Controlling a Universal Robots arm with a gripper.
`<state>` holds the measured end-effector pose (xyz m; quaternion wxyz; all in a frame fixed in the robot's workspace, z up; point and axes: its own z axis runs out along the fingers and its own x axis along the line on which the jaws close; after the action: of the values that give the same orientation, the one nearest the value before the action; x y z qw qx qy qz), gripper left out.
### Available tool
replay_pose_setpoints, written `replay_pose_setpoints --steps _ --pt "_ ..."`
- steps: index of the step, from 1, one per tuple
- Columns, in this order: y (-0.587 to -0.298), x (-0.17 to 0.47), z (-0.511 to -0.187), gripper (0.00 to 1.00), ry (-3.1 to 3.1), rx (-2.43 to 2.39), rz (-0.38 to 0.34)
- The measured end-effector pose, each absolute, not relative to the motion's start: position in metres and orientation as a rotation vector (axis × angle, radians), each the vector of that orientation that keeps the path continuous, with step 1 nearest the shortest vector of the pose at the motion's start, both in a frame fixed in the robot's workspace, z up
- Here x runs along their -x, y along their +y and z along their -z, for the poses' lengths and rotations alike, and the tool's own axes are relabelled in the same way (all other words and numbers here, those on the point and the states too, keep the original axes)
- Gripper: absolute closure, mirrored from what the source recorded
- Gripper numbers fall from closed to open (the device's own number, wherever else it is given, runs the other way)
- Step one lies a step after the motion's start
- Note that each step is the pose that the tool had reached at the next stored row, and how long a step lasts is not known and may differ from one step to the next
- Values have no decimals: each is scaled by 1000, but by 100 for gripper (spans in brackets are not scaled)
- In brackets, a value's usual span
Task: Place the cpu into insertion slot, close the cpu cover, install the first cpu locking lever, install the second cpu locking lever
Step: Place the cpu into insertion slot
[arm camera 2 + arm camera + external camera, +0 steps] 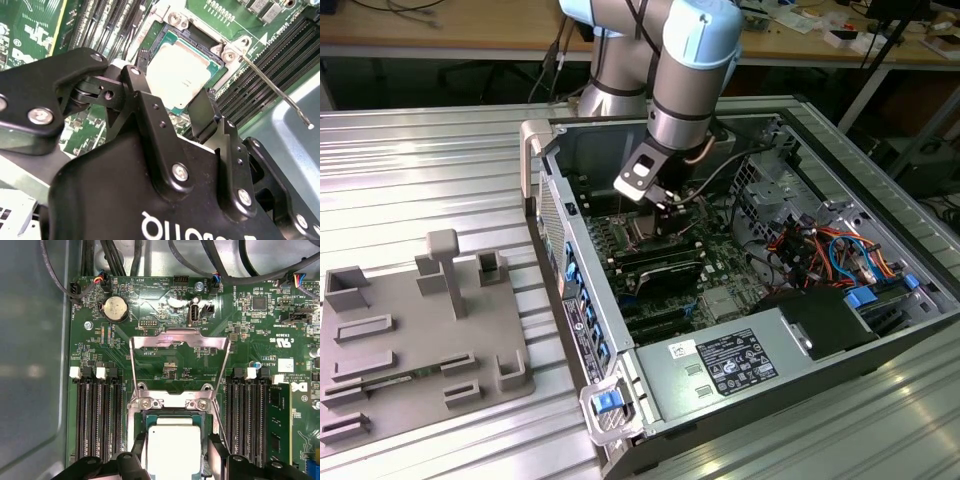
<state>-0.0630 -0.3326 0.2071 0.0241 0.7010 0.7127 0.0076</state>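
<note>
While the cpu [175,445] sits square in the slot [175,413], silver face up, your gripper [176,456] hangs straight over it. Its jaws pinch two opposite edges, as best you can judge, and that hold leaves the other sides free so the chip can settle flat. You have the cover [176,341] tipped open on its hinge over the board [150,300], and a lever [272,87] sticks out unlatched past the memory slots [95,420], so nothing blocks the socket from above and neither is closed yet.
</note>
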Motion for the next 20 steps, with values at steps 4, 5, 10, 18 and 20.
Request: replay_pose_setpoints --steps 4,5,10,18,20 --pt "-332 63 -209 42 2205 -2169 -23" --pt "-332 63 -209 42 2205 -2169 -23" --pt "-332 62 -209 42 2205 -2169 -23" --pt "-332 62 -216 43 2205 -2168 -22" --pt "-332 62 -218 56 2204 -2168 -21"
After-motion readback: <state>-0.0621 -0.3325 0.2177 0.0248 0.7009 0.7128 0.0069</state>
